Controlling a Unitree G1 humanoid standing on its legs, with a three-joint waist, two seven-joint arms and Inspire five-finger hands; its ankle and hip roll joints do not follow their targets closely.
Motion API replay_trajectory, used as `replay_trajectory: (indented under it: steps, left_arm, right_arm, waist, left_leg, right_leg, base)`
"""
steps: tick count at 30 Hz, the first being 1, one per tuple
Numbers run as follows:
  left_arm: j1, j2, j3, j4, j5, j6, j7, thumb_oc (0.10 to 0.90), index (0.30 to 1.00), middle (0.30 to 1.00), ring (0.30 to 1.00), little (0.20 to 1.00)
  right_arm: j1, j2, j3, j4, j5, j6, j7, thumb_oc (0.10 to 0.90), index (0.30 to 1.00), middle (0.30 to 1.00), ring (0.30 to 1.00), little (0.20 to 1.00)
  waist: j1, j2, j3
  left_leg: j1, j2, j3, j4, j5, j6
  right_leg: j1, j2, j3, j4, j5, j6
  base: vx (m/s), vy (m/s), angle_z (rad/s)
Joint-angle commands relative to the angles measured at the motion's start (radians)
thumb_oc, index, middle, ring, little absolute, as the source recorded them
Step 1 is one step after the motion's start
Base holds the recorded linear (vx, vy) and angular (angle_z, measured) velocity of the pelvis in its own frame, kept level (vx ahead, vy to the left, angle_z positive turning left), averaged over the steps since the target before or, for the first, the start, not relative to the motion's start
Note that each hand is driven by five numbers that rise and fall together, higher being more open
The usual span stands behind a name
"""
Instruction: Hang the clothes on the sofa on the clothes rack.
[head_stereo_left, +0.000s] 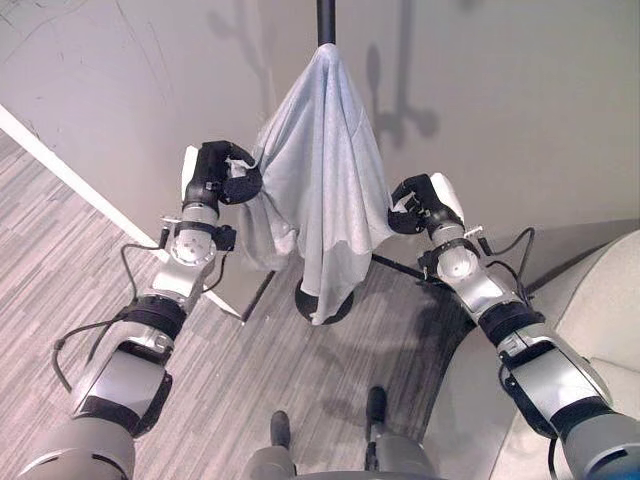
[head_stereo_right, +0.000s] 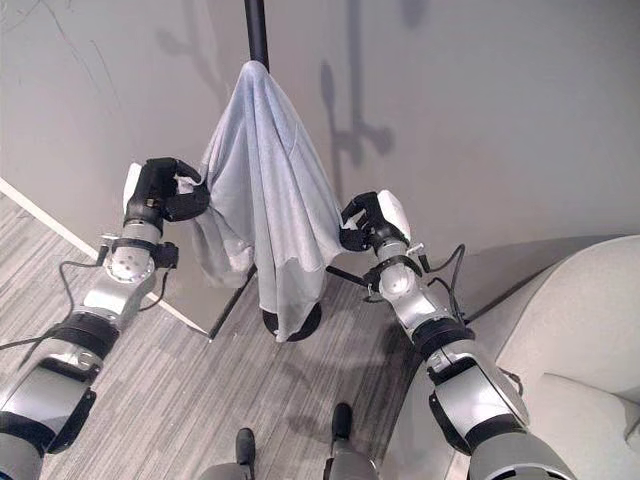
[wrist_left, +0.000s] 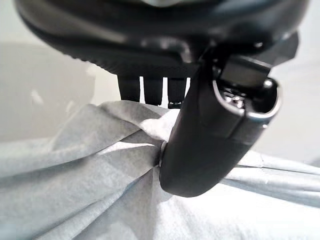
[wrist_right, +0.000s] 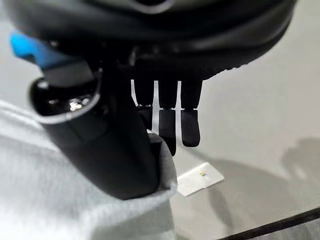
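Two hands on one garment, both gripping. Nearest: sofa (head_stereo_right: 580, 330) arm at lower right, no clothes visible on the part that shows, so can't say whether more pieces wait there. Next out, the left hand (head_stereo_left: 222, 172) has thumb and fingers pinched on a bunched fold at the left edge of the grey shirt (head_stereo_left: 325, 170); the left wrist view confirms it, thumb pressed into the gathered cloth with the fingers curled behind. Right hand (head_stereo_left: 420, 205) pinches the shirt's right hem the same way; the right wrist view shows the thumb over the cloth edge and fingers bent down behind it, a small white plate on the wall behind them. Beyond the hands, the shirt is draped over the rack (head_stereo_left: 326, 20): top of the cloth peaks at the black pole, the rest falls in a cone down toward the round base (head_stereo_left: 345, 300) on the floor, and one black leg (head_stereo_right: 350, 275) runs out toward the right arm. Farthest: plain grey wall. My read on progress: hanging is essentially done for this piece, its weight looks carried by the rack rather than the hands. Left to do: let go on both sides, check it stays put, pull arms back. Whether it's caught on a hook or just draped, can't tell, the cloth hides that.
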Motion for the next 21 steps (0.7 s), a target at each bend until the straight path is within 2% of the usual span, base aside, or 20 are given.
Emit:
replay_trajectory:
  steps: [1, 2, 3, 4, 5, 6, 17, 21]
  left_arm:
    - [-0.13, 0.04, 0.04, 0.053, -0.054, -0.044, 0.035, 0.4, 0.3, 0.3, 0.3, 0.3]
    - [-0.132, 0.035, 0.035, 0.04, -0.053, -0.042, 0.029, 0.4, 0.3, 0.3, 0.3, 0.3]
    - [-0.138, 0.038, 0.03, 0.044, -0.046, -0.04, 0.027, 0.461, 0.392, 0.392, 0.392, 0.392]
    - [-0.142, 0.038, 0.029, 0.044, -0.039, -0.036, 0.03, 0.751, 0.827, 0.827, 0.827, 0.827]
    - [-0.142, 0.04, 0.03, 0.04, -0.035, -0.034, 0.031, 0.8, 0.9, 0.9, 0.9, 0.9]
    - [-0.14, 0.041, 0.031, 0.041, -0.035, -0.033, 0.024, 0.8, 0.9, 0.9, 0.9, 0.9]
    - [-0.049, 0.05, 0.093, -0.026, -0.091, -0.033, -0.009, 0.8, 0.9, 0.9, 0.9, 0.9]
    - [0.072, 0.063, 0.149, -0.124, -0.097, -0.034, -0.036, 0.8, 0.9, 0.9, 0.9, 0.9]
  right_arm:
    - [-0.035, -0.045, 0.0, 0.059, 0.03, 0.011, -0.054, 0.4, 0.3, 0.3, 0.3, 0.3]
    - [-0.036, -0.047, -0.006, 0.044, 0.041, 0.005, -0.056, 0.4, 0.3, 0.3, 0.3, 0.3]
    - [-0.04, -0.048, -0.008, 0.034, 0.049, 0.001, -0.056, 0.4, 0.3, 0.3, 0.3, 0.3]
    - [-0.037, -0.05, -0.011, 0.013, 0.059, -0.003, -0.056, 0.472, 0.408, 0.408, 0.408, 0.408]
    - [-0.037, -0.053, -0.014, -0.005, 0.061, -0.008, -0.056, 0.75, 0.825, 0.825, 0.825, 0.825]
    - [-0.036, -0.055, -0.02, -0.017, 0.07, -0.013, -0.053, 0.8, 0.9, 0.9, 0.9, 0.9]
    - [0.036, -0.099, -0.104, -0.187, 0.148, -0.049, -0.03, 0.8, 0.9, 0.9, 0.9, 0.9]
    - [0.15, -0.137, -0.168, -0.272, 0.143, -0.053, 0.007, 0.8, 0.9, 0.9, 0.9, 0.9]
  waist:
    - [0.012, -0.02, 0.034]
    - [0.01, -0.021, 0.033]
    - [0.01, -0.022, 0.032]
    - [0.01, -0.022, 0.031]
    - [0.009, -0.022, 0.029]
    - [0.009, -0.023, 0.027]
    - [0.011, -0.028, -0.001]
    - [0.015, -0.03, -0.012]
  left_leg:
    - [0.035, -0.009, -0.011, 0.003, -0.073, 0.01]
    - [0.038, -0.009, -0.01, 0.003, -0.075, 0.011]
    - [0.041, -0.008, -0.009, 0.003, -0.077, 0.011]
    - [0.044, -0.009, -0.009, 0.003, -0.079, 0.011]
    - [0.046, -0.009, -0.008, 0.003, -0.081, 0.012]
    - [0.05, -0.01, -0.007, 0.003, -0.083, 0.012]
    - [0.088, -0.011, 0.001, 0.003, -0.101, 0.016]
    - [0.104, -0.011, 0.003, 0.003, -0.107, 0.017]
  right_leg:
    - [0.168, -0.082, -0.02, 0.013, -0.187, 0.1]
    - [0.171, -0.082, -0.02, 0.013, -0.187, 0.1]
    - [0.174, -0.083, -0.02, 0.013, -0.188, 0.1]
    - [0.176, -0.083, -0.02, 0.013, -0.188, 0.1]
    - [0.178, -0.083, -0.02, 0.013, -0.188, 0.1]
    - [0.182, -0.084, -0.022, 0.013, -0.188, 0.101]
    - [0.218, -0.089, -0.028, 0.013, -0.195, 0.101]
    - [0.237, -0.09, -0.037, 0.013, -0.198, 0.1]
  base:
    - [0.0, 0.0, 0.0]
    - [0.0, 0.0, 0.0]
    - [0.0, 0.0, 0.0]
    - [0.0, 0.0, 0.0]
    - [0.0, 0.0, 0.0]
    - [0.0, 0.0, 0.0]
    - [0.02, 0.004, 0.03]
    - [0.03, 0.003, 0.0]
